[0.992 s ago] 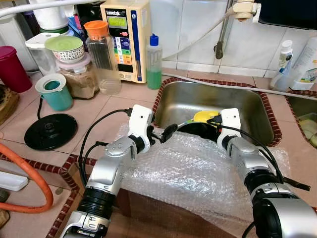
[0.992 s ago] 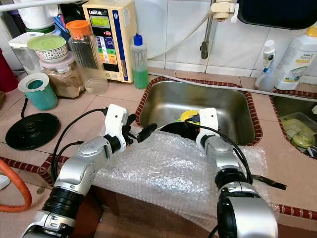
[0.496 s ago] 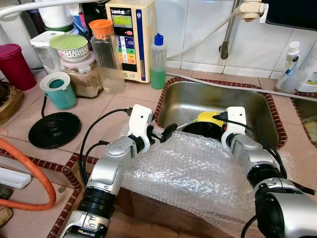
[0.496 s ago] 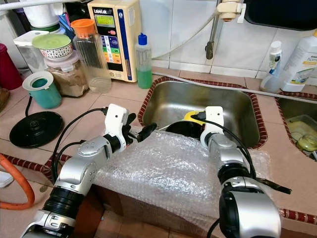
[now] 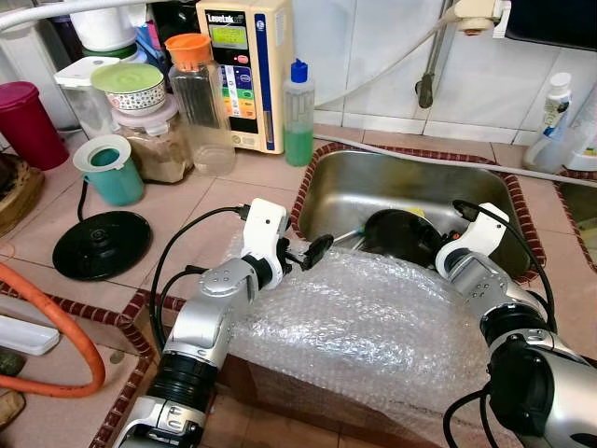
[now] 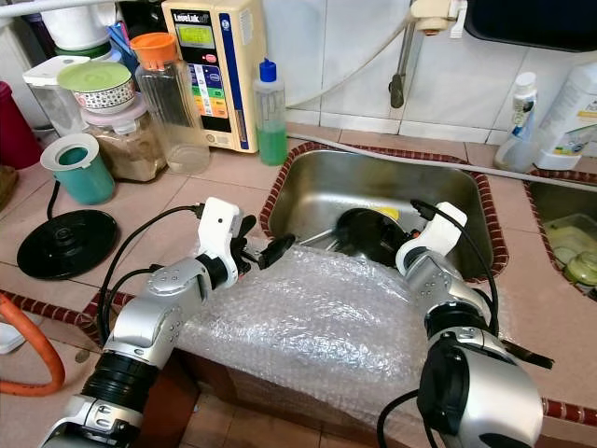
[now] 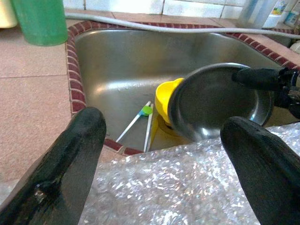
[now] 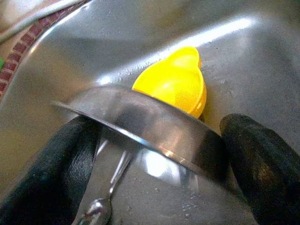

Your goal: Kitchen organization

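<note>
Two silver arms reached toward the steel sink, which was set in the tiled table. Far to the left of the sink lay a black round kettle base, and behind it stood a teal cup. Closer to the sink, at the wall, stood a clear bottle with orange cap, a beige water device and a bottle of green liquid. A sheet of bubble wrap covered the table edge just in front of the sink. The left gripper hovered over the left part of this sheet, near the sink's front left corner, and its fingers were spread open with nothing between them. Inside the sink a dark metal bowl was tilted on its edge, and a yellow funnel-like cup lay just behind it, with thin utensils on the sink bottom beside it. The right gripper was at the sink's front right side, and its fingers were spread open at the bowl. White bottles stood at the wall to the right of the sink.
</note>
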You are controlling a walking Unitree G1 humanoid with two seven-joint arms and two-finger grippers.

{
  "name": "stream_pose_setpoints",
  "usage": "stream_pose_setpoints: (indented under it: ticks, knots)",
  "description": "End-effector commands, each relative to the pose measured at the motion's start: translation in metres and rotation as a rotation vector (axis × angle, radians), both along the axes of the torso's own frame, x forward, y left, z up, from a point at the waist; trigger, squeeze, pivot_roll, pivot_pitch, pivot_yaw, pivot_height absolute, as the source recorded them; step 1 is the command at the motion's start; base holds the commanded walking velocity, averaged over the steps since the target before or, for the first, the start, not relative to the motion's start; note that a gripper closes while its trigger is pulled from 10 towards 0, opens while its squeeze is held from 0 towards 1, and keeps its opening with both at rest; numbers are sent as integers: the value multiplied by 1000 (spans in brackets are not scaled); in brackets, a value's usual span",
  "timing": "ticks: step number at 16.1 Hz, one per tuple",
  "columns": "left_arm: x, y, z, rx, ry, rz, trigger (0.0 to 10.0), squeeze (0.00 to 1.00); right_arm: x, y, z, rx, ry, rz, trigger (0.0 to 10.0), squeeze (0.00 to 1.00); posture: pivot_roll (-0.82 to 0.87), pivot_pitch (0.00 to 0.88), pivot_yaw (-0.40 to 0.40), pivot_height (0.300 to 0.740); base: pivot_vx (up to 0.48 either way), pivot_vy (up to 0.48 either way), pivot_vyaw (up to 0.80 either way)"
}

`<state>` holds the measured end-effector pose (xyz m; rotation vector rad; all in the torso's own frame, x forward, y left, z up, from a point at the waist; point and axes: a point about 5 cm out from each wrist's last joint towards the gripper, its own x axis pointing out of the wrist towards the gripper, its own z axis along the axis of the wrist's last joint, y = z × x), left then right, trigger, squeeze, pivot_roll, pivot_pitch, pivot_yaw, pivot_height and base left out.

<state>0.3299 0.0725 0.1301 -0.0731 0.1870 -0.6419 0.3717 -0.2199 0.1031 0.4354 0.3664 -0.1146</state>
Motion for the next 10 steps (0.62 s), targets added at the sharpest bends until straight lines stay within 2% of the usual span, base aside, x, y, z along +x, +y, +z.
stream_pose_setpoints:
  ticks: [1,2,3,4,5,7,10]
  knots:
    - [3,-1,5,24,-26,-1,10000,1000,-10,3,-19,-196,96,75,10000,1000,53,0,79,740,0,0,0]
    - [4,-1,5,27,-27,-4,10000,1000,-10,9,-22,-193,113,111,10000,1000,53,0,79,740,0,0,0]
    - [3,-1,5,30,-26,-8,10000,1000,-12,31,-26,-27,105,312,10000,1000,53,0,79,740,0,0,0]
    - [3,-2,5,33,-24,-12,10000,1000,-14,52,-26,-131,86,559,10000,1000,56,0,76,740,0,0,0]
    - [2,-2,4,33,-22,-14,10000,1000,-11,32,-26,-244,131,354,10000,1000,50,0,72,740,0,0,0]
    - [2,-2,3,32,-20,-10,10000,1000,-9,34,-22,-168,99,339,10000,1000,58,0,68,740,0,0,0]
    - [3,1,5,21,-29,15,10000,1000,-2,32,-8,-232,-5,307,10000,1000,57,0,67,740,0,0,0]
